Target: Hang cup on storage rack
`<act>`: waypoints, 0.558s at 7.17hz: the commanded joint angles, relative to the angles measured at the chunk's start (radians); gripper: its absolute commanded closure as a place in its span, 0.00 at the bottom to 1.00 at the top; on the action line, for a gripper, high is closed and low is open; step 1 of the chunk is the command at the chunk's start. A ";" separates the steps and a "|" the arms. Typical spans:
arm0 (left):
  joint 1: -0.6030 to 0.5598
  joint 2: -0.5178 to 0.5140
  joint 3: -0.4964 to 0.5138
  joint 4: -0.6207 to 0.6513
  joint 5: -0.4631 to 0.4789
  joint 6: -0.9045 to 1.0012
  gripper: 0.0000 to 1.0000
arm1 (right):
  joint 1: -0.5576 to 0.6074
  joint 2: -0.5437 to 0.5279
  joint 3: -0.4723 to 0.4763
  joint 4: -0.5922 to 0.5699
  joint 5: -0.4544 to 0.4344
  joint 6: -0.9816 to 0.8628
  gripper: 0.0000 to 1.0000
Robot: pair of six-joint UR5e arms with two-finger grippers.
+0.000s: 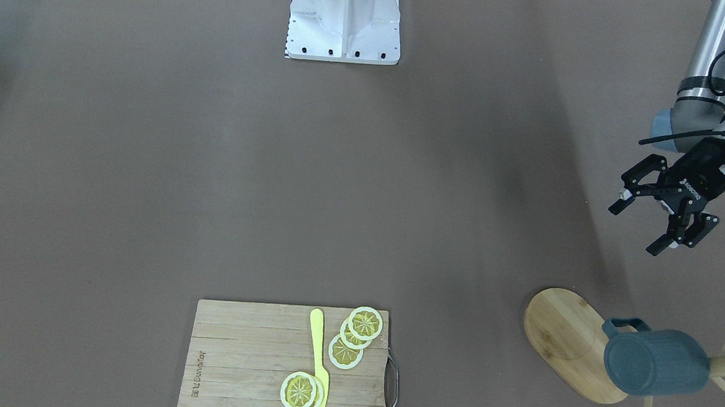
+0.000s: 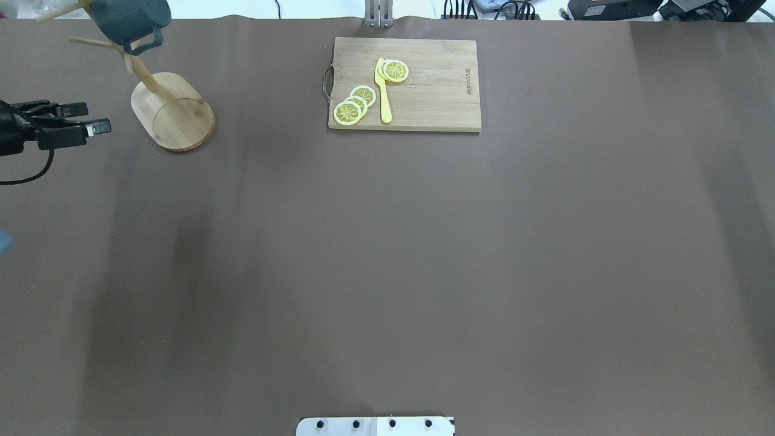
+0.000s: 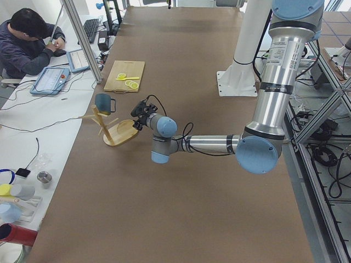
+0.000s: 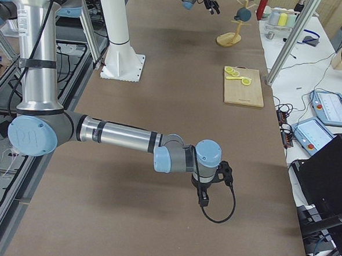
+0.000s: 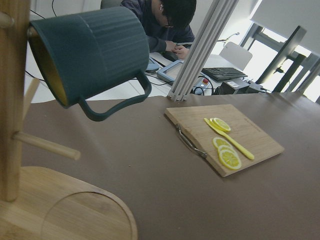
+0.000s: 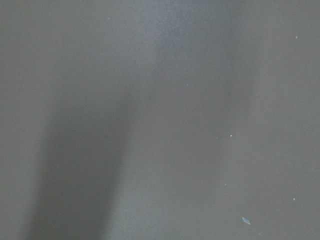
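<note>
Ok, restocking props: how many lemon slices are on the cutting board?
5 lemon slices on the cutting board: three overlapping on one side of the yellow knife, two stacked on the other. More could hide underneath.

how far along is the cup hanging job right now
Done: the cup is up on the storage rack, off the table, seemingly slipped mouth-first over a peg with its handle free underneath. In hand: nothing; the left gripper is open and clear of the cup. Left: apparently only parking the arm, unless the cup was meant to hang by its handle.
</note>
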State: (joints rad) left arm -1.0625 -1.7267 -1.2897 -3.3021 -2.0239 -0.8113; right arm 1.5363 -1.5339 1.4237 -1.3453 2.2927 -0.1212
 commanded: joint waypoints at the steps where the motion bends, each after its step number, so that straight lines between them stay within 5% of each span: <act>1: -0.089 0.015 -0.010 0.228 -0.059 0.342 0.01 | -0.001 0.000 -0.002 0.000 0.001 0.000 0.00; 4: -0.212 0.057 -0.010 0.460 -0.044 0.759 0.01 | -0.002 -0.002 -0.002 -0.002 0.001 0.000 0.00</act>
State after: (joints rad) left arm -1.2194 -1.6911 -1.2984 -2.9375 -2.0740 -0.2338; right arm 1.5350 -1.5350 1.4221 -1.3463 2.2933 -0.1212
